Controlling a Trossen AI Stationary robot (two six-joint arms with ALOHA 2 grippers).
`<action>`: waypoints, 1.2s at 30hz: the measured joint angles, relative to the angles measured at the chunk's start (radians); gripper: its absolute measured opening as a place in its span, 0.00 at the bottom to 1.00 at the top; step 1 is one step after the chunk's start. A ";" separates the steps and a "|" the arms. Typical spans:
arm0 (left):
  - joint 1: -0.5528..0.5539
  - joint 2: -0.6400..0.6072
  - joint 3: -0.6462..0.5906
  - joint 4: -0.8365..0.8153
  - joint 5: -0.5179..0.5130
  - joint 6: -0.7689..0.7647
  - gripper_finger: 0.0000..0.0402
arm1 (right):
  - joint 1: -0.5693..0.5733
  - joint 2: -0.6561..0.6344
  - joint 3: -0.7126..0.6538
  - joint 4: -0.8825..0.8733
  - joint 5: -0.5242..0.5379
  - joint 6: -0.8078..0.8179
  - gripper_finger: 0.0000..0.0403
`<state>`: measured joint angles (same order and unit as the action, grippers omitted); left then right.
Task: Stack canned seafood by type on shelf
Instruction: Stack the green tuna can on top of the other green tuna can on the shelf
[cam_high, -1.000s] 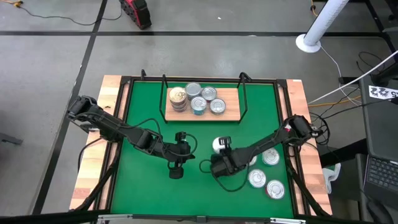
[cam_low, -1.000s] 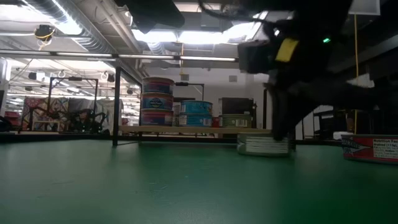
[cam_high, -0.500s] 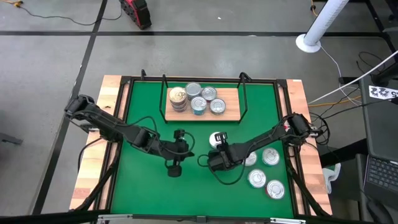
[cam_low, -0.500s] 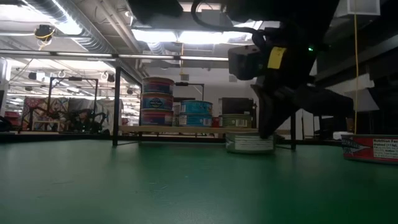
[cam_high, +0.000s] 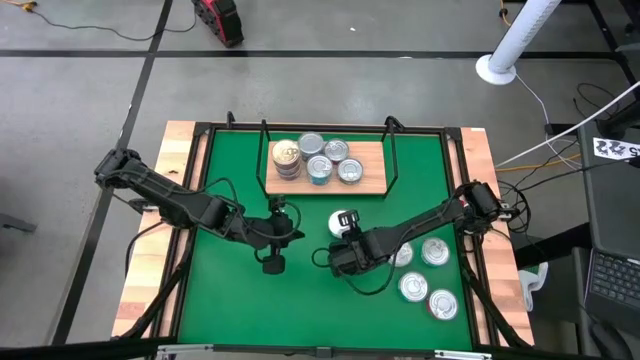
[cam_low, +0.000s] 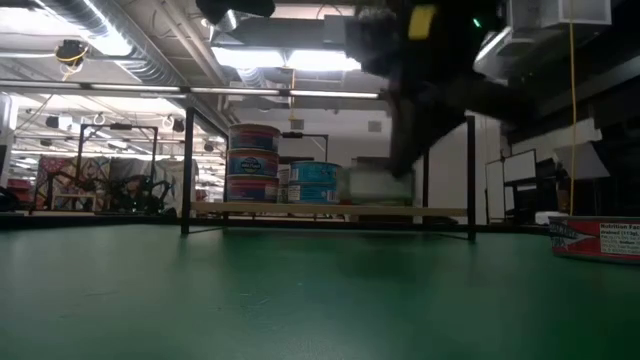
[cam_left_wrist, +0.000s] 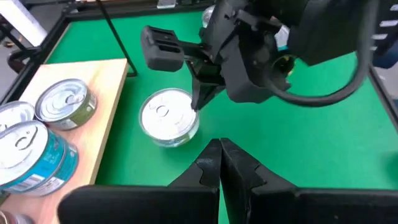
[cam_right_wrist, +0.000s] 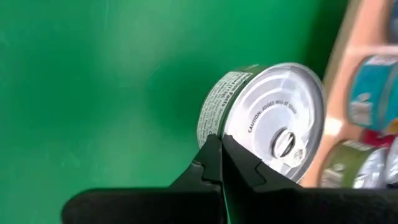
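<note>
We see the right end effector (cam_high: 344, 226) near the middle of the green mat (cam_high: 230, 290), its fingers clamped on a short round silver-lidded tin with a green-and-white label (cam_high: 343, 221). In the low view that tin (cam_low: 378, 183) hangs clear of the mat, in front of the small light-wood shelf board with thin black wire uprights (cam_high: 372, 184). In the left wrist view the same tin (cam_left_wrist: 168, 116) sits just beside the board's edge, gripped at its rim by the right arm's fingers.

On the shelf we count a tall stack of tins (cam_high: 287, 157) at its left end, with teal-sided tins (cam_high: 319, 169) and silver-lidded ones (cam_high: 350, 170) beside it. Four more tins (cam_high: 434, 252) lie on the mat near the right edge of the counter (cam_high: 142, 270).

The left end effector (cam_high: 282, 221) hovers over the mat left of the held tin, its two dark fingers pressed together and holding nothing.
</note>
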<state>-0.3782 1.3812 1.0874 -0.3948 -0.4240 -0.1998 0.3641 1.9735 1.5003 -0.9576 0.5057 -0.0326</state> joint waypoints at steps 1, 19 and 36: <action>0.000 0.000 0.000 0.001 0.000 0.000 0.00 | -0.002 0.000 0.019 -0.009 0.002 -0.005 0.00; -0.002 -0.007 0.000 -0.051 0.000 -0.001 0.00 | -0.184 -0.001 0.255 -0.341 -0.008 -0.115 0.00; -0.002 -0.007 0.000 -0.051 0.000 0.023 0.00 | -0.431 -0.001 0.255 -0.335 -0.081 -0.235 0.00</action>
<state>-0.3798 1.3743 1.0874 -0.4458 -0.4240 -0.1764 -0.0671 1.9720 1.7554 -1.2927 0.4249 -0.2677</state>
